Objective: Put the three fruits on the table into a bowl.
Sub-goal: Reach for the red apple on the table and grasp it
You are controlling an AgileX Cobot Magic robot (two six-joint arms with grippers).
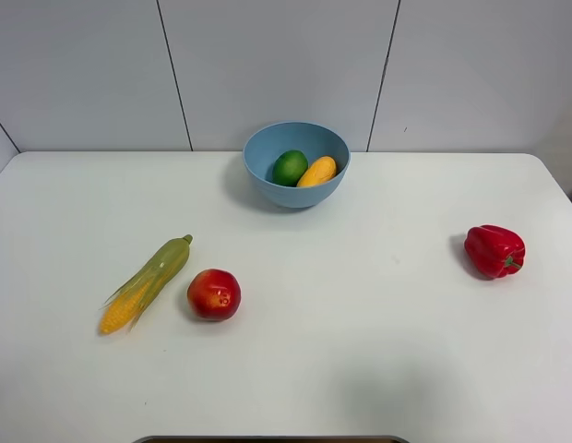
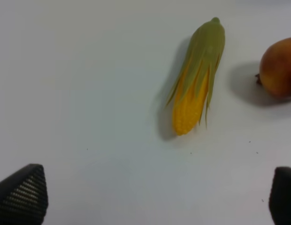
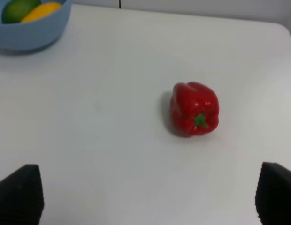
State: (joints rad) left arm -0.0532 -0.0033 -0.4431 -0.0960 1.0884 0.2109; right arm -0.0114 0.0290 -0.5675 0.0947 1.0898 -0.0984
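While left claw (image 2: 155, 194) and right claw (image 3: 150, 192) gape empty | left wrist: apple (image 2: 279, 68) cropped | right wrist: bowl (image 3: 33, 30) cropped

I read the surface (image 1: 360, 369) as white and the bowl (image 1: 295, 196) as light blue. I see a green lime (image 1: 290, 167), a yellow-orange mango (image 1: 316, 171), an apple (image 1: 213, 294) red with yellow blush, corn (image 1: 146, 283) yellow under a green husk, and a glossy red pepper (image 1: 494, 250) with a green stem. The jaws are black and ribbed.

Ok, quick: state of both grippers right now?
Left gripper: open, holding nothing.
Right gripper: open, holding nothing.
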